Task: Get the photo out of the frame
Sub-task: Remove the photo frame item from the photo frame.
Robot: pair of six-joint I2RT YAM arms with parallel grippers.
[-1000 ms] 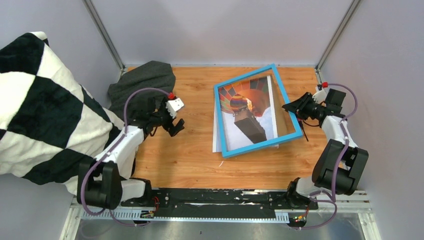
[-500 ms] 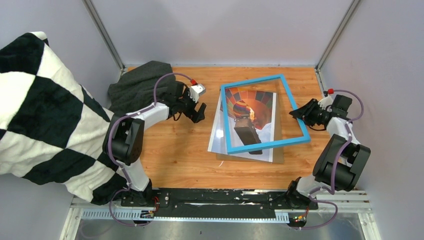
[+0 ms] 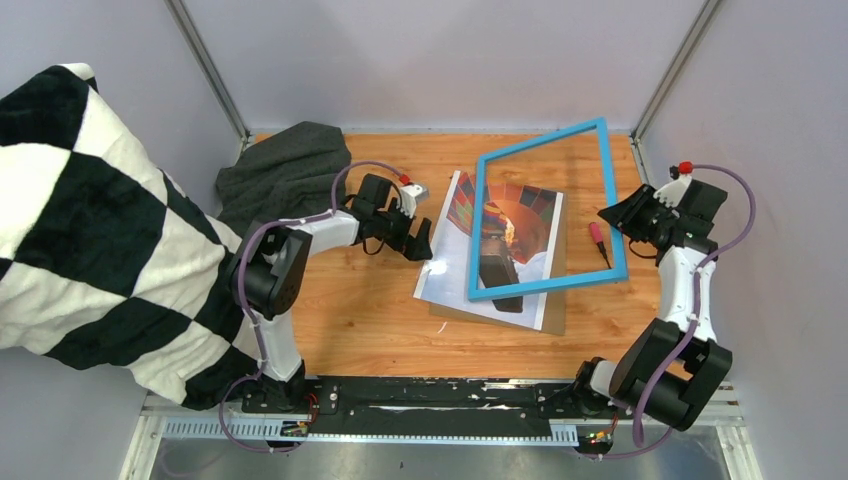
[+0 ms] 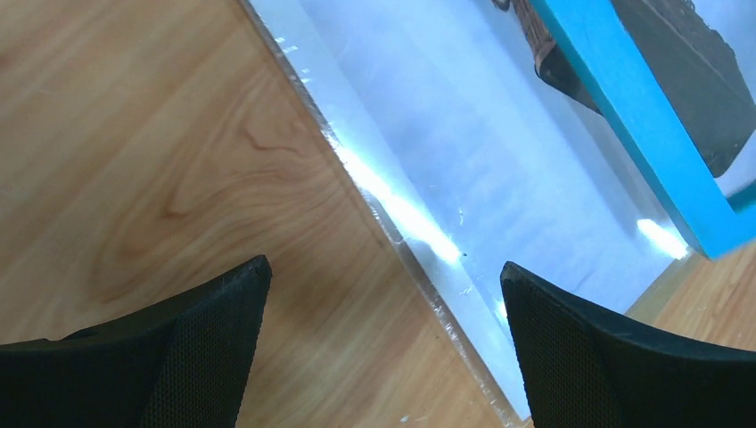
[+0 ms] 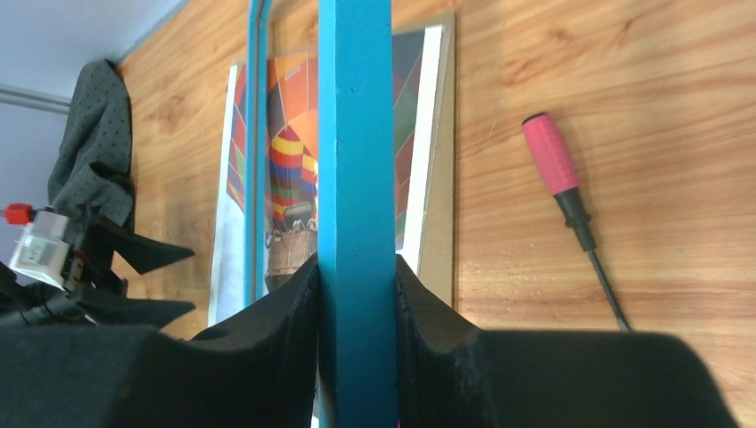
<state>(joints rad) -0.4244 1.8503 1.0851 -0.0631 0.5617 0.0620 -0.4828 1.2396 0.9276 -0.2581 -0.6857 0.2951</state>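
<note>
The large paper balloon photo (image 3: 462, 205) now lies freed mid-picture, since the right gripper (image 3: 623, 214), clamped on the thin blue frame (image 3: 545, 284), has tipped it up; the left gripper (image 3: 421, 244) gapes empty.

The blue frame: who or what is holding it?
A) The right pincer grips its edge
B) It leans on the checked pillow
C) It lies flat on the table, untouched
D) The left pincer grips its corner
A: the right pincer is clamped on one side of the blue frame, holding it tilted over the hot-air balloon photo, while the left pincer is open and holds nothing.
</note>
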